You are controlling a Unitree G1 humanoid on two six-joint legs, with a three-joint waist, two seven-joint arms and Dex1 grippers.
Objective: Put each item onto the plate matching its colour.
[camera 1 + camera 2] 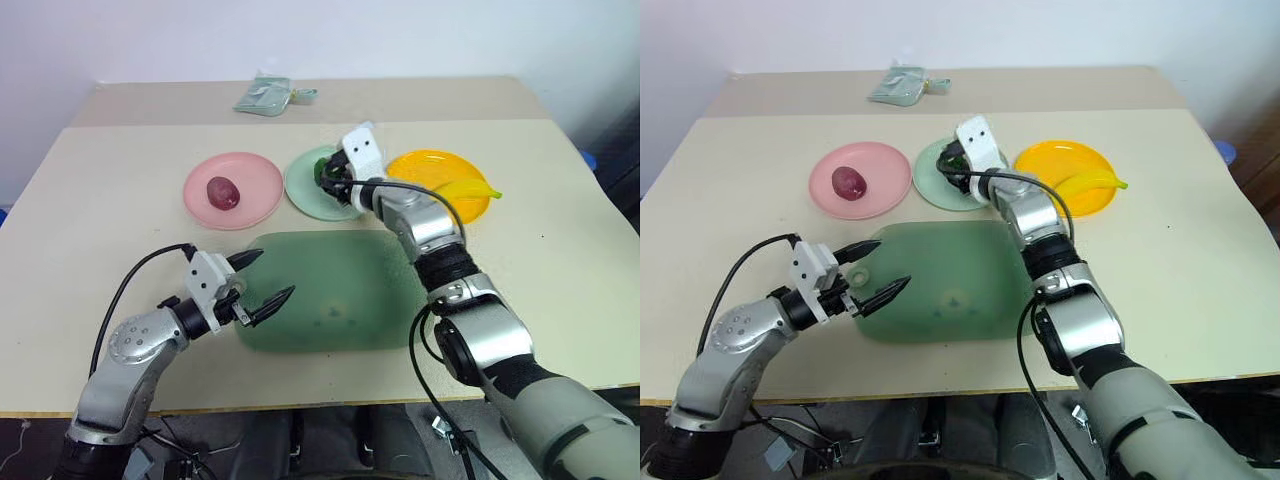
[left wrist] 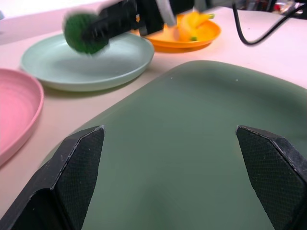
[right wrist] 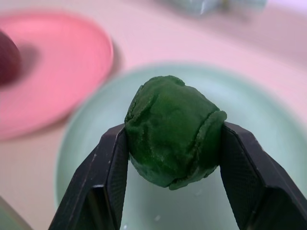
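My right gripper (image 3: 170, 143) is shut on the bumpy dark green ball (image 3: 172, 129) and holds it just over the pale mint green plate (image 1: 305, 190); the same ball (image 2: 84, 32) hangs above that plate's dish in the left wrist view. The dark red-purple fruit (image 1: 222, 192) lies on the pink plate (image 1: 255, 180). The yellow banana (image 1: 462, 190) rests on the yellow-orange plate (image 1: 425, 165). My left gripper (image 1: 262, 282) stands open over the left edge of the large green tray (image 1: 340, 300), its fingers (image 2: 76, 158) empty.
A small pale green packet (image 1: 265, 97) lies at the far side of the table. The table's right half beyond the yellow-orange plate is bare tan surface (image 1: 560, 260). The large tray sits between my arms, in front of the three plates.
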